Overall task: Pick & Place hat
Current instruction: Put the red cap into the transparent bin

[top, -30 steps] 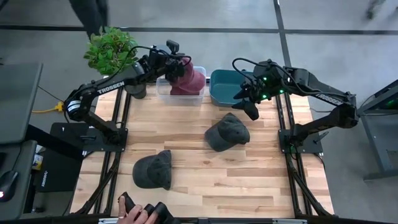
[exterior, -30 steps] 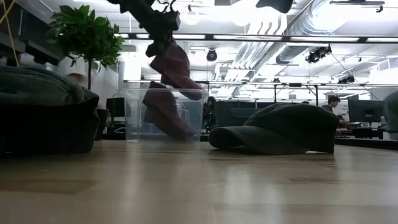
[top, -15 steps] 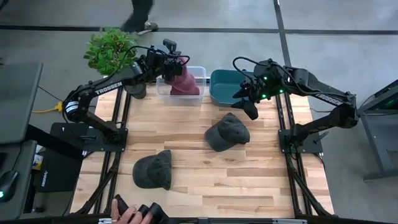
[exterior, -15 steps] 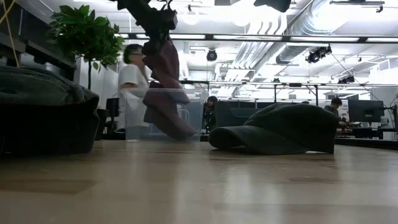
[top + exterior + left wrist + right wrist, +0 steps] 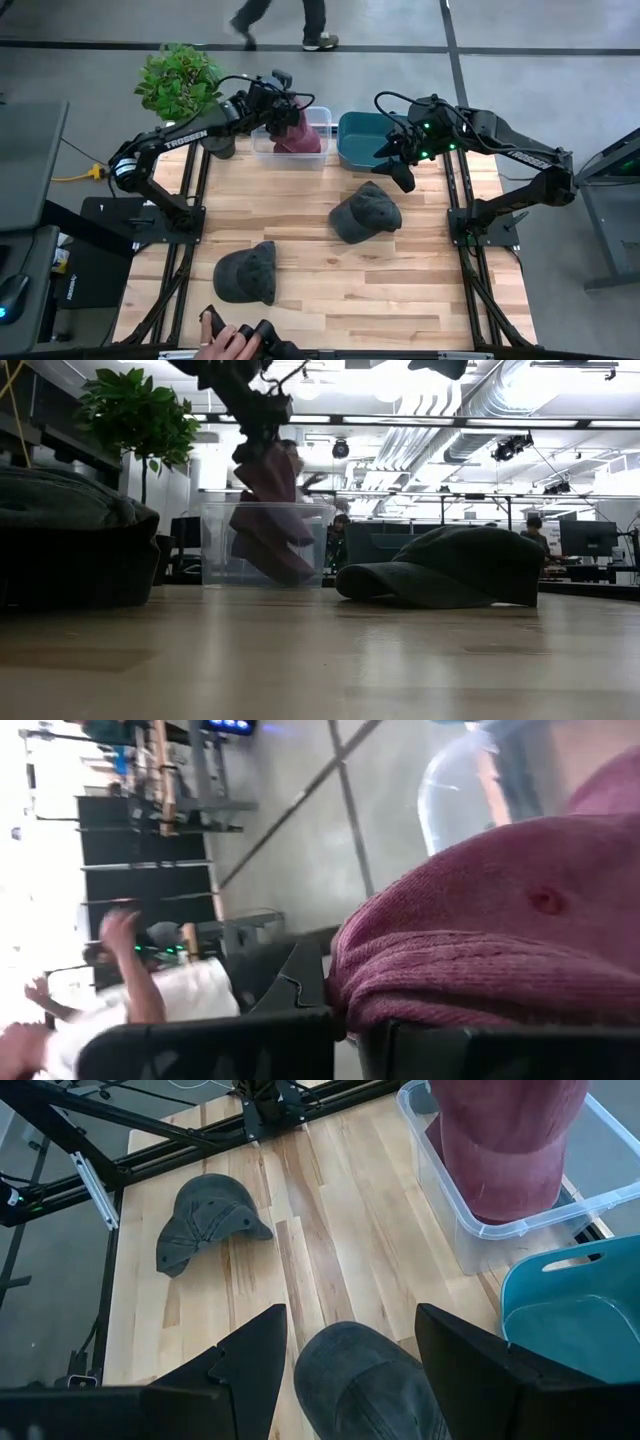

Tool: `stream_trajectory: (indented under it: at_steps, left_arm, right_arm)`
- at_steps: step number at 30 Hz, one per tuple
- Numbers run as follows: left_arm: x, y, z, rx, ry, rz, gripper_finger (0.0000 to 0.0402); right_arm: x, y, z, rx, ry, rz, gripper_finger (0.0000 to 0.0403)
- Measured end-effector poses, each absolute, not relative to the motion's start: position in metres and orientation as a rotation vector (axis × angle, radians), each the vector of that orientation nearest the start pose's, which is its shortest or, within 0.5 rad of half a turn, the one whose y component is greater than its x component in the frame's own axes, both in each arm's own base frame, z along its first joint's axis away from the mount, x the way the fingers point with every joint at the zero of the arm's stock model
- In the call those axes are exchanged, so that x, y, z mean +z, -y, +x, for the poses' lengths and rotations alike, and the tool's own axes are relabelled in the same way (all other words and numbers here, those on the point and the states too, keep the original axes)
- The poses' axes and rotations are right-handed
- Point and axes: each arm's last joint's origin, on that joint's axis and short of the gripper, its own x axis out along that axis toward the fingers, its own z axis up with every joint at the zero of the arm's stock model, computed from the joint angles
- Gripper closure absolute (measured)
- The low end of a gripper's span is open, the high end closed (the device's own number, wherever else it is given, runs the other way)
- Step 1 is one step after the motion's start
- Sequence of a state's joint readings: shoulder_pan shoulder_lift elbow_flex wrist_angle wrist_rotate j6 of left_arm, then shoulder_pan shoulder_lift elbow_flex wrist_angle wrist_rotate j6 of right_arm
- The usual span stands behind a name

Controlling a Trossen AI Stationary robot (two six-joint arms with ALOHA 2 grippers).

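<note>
A maroon hat (image 5: 297, 132) hangs from my left gripper (image 5: 281, 104), which is shut on it, over the clear plastic bin (image 5: 318, 122) at the table's far edge. In the low view the hat's lower part (image 5: 268, 545) hangs inside the bin's walls (image 5: 215, 550). A dark grey hat (image 5: 364, 213) lies on its brim and crown edge at mid-table. My right gripper (image 5: 345, 1365) hovers open above it, apart from it, one finger on either side in the right wrist view. A second dark hat (image 5: 247, 272) lies near the front left. My left gripper pinches the maroon hat's upper edge (image 5: 350, 1005) between its two fingers. It comes from the table's left, slanting down. The hat hangs below the fingers with its lower part inside the clear bin; whether it rests on the bin's floor cannot be told.
A teal bin (image 5: 362, 140) stands right of the clear bin. A potted plant (image 5: 180, 80) stands off the far left corner. A person's hand (image 5: 228, 342) shows at the near edge, and a person walks across the floor beyond the table (image 5: 285, 20).
The maroon hat has swung under my left gripper: its brim stuck out toward the right a second ago, and now it hangs narrower and lower into the clear bin. A person has walked rightward behind the table. My right arm has kept still.
</note>
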State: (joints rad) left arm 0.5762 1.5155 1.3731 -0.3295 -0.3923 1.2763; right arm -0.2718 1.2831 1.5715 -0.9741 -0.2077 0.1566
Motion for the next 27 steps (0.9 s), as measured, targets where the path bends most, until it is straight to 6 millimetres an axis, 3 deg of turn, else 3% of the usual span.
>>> stream_trajectory:
  at_steps: [20, 27]
  left_arm:
    - [0.318, -0.207, 0.303, 0.497, -1.047, 1.033, 0.0401]
    - [0.313, -0.206, 0.300, 0.495, -1.095, 0.992, 0.0401]
  right_arm:
    - [0.423, 0.058, 0.231, -0.113, -0.655, 0.312, 0.0187]
    - [0.423, 0.058, 0.231, -0.113, -0.656, 0.312, 0.0187]
